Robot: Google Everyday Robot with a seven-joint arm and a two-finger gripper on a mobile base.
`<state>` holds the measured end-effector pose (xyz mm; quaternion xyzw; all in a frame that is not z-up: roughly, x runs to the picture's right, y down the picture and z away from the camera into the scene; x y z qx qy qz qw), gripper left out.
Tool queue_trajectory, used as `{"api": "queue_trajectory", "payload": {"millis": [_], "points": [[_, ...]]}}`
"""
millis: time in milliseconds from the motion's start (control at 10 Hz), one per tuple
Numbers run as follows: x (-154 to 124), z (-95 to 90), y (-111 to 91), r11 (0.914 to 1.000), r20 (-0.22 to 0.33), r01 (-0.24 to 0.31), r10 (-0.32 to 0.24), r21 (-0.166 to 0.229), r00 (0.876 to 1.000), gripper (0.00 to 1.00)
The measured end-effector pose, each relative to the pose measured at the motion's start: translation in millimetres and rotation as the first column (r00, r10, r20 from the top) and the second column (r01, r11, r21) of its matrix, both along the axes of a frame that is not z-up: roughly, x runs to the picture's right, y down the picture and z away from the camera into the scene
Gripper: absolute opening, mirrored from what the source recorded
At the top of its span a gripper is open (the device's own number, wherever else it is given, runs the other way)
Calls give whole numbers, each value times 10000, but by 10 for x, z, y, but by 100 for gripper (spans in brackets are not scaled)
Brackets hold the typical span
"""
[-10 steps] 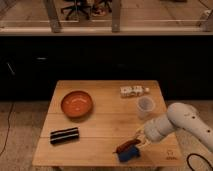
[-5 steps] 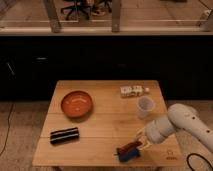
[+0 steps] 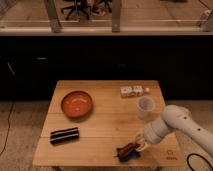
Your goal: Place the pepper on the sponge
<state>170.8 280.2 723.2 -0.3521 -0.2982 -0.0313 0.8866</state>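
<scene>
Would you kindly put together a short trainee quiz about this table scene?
1. True or false: the hand is at the front right of the table, beside the pepper.
2. Which lies nearest the orange bowl? A) clear cup B) black striped bar C) white boxes
3. What colour is the sponge?
Key: 1 true; 2 B; 3 blue.

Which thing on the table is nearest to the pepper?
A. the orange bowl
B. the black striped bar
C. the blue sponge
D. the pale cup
C: the pepper sits directly over the blue sponge, near the front edge of the table, with the pincer at the pepper's right end.
</scene>
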Motion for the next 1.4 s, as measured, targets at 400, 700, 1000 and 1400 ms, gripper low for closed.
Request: {"api": "queue_trajectory", "payload": {"millis": [400, 700, 1000, 1400], "points": [[32, 120, 94, 9996, -361, -33, 23, -285, 9993, 0], [38, 162, 123, 9991, -510, -60, 39, -415, 9987, 0], [40, 166, 139, 9989, -536, -70, 45, -453, 9986, 0], [37, 156, 148, 9991, -460, -22, 2, -431, 9989, 4]]}}
